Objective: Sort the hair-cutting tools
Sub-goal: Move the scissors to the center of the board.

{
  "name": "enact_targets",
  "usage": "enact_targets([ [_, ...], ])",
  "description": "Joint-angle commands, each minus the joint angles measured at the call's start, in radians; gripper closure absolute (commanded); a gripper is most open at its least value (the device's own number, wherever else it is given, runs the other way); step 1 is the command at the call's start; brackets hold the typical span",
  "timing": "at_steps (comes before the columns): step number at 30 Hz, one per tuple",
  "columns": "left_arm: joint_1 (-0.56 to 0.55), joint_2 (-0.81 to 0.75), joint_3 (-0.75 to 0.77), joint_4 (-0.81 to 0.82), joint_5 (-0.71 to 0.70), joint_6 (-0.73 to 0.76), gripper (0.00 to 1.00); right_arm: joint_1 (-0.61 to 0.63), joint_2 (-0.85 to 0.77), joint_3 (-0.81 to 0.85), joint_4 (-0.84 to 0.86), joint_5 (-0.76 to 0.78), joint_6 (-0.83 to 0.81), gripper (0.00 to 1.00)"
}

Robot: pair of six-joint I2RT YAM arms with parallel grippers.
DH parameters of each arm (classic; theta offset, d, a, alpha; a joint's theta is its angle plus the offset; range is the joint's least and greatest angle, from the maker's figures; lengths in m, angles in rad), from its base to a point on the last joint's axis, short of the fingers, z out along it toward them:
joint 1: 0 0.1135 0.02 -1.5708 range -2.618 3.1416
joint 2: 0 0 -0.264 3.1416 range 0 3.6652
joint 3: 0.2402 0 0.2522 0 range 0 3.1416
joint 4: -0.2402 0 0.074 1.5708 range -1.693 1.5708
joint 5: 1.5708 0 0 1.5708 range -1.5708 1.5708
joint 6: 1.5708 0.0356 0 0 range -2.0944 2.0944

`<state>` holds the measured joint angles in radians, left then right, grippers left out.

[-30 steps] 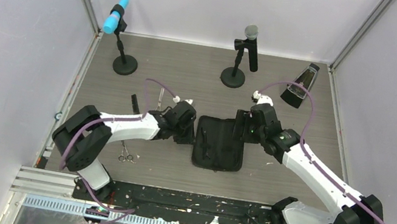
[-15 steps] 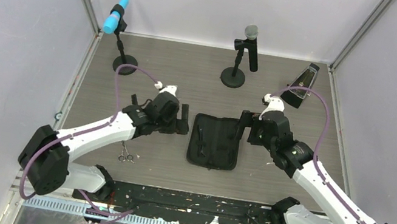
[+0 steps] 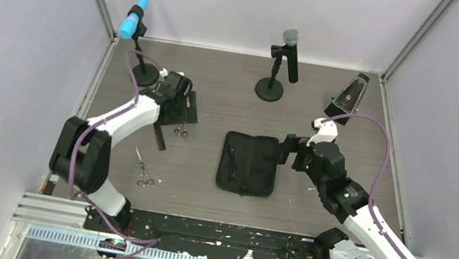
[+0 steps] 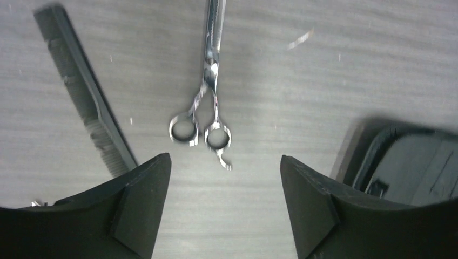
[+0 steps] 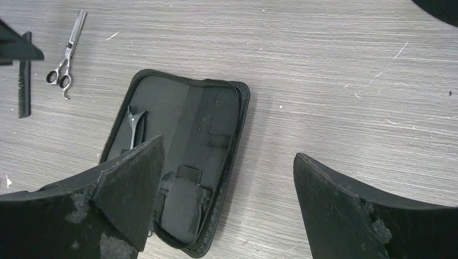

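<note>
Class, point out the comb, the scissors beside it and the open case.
Comb (image 4: 86, 91): left wrist view, mid-length on its body.
Scissors (image 4: 210, 69): left wrist view, at the pivot.
Case (image 5: 186, 140): right wrist view, on the inner lining.

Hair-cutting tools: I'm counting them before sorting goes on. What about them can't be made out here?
- Left wrist view: scissors, tip cut off by the top edge; comb, near end behind the left gripper jaws.
- Right wrist view: hair clip, lower end behind the right gripper jaws, as is the case corner.
- Top view: too small to tell whether another clip lies in the case.
</note>
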<state>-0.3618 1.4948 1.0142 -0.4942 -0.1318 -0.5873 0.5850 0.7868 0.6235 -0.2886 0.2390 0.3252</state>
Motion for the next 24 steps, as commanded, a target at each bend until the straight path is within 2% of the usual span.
enact_targets([
  [1,0.065,0.147,0.161,-0.028,0.039,0.064,0.27,-0.005,-0.038,-0.023,0.086,0.044,-0.027,0.04],
  [9,0.105,0.389,0.400,-0.153,0.079,0.099,0.48,-0.005,-0.063,-0.038,0.095,0.081,-0.037,0.04],
  [13,0.106,0.455,0.464,-0.217,0.092,0.110,0.50,-0.007,-0.072,-0.042,0.097,0.088,-0.038,0.04],
  [19,0.104,0.509,0.480,-0.263,0.162,0.109,0.53,-0.007,-0.077,-0.048,0.103,0.091,-0.038,0.04],
  [24,0.091,0.491,0.409,-0.257,0.180,0.103,0.63,-0.007,-0.078,-0.049,0.105,0.083,-0.037,0.04],
])
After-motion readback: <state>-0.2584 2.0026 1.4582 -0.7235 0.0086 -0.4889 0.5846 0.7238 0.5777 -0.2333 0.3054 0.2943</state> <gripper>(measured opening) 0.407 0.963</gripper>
